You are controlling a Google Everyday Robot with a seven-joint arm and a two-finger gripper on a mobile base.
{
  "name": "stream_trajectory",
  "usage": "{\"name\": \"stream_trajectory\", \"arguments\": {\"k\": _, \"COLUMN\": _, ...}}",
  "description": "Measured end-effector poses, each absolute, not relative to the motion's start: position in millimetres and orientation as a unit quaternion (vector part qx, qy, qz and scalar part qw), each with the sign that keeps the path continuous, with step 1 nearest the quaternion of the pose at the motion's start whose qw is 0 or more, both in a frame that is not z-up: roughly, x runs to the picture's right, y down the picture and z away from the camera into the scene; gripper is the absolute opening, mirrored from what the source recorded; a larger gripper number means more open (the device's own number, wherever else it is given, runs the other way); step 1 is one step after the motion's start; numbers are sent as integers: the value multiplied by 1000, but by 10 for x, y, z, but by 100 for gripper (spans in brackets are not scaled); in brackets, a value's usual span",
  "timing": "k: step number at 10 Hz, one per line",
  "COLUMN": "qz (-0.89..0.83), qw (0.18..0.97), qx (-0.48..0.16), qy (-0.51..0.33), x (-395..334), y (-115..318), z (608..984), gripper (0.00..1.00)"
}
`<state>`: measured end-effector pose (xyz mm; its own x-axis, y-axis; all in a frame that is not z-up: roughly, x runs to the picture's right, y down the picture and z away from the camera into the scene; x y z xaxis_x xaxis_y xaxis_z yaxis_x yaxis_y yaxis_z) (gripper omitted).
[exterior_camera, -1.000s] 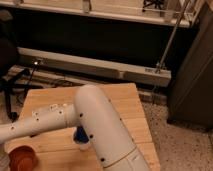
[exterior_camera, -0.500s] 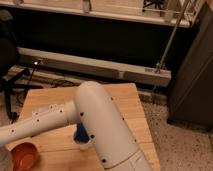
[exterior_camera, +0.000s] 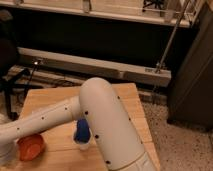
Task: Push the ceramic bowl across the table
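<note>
The ceramic bowl is small, round and orange-red. It sits on the light-wood table near its front left corner. My white arm reaches from the lower right across the table to the left. My gripper is at the left edge of the view, right beside the bowl on its left. It is a pale blurred shape partly cut off by the frame edge. I cannot tell whether it touches the bowl.
A white cup with a blue inside lies on the table under the arm, right of the bowl. A dark chair stands at the left. A dark cabinet stands at the right, and a long rail runs behind the table.
The bowl has shifted a little to the right and away from the front edge. The arm and gripper have moved the same way with it.
</note>
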<state>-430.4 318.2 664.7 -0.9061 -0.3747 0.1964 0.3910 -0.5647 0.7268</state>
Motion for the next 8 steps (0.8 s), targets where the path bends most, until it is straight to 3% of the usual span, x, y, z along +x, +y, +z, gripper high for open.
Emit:
{"name": "stream_trajectory", "arguments": {"k": 3, "qz": -885, "qw": 275, "qx": -28, "qy": -374, "x": -4200, "y": 2786, "z": 7008, "gripper": 0}}
{"name": "stream_trajectory", "arguments": {"k": 8, "qz": -887, "qw": 311, "qx": -67, "qy": -335, "x": -4144, "y": 2573, "z": 7393, "gripper": 0}}
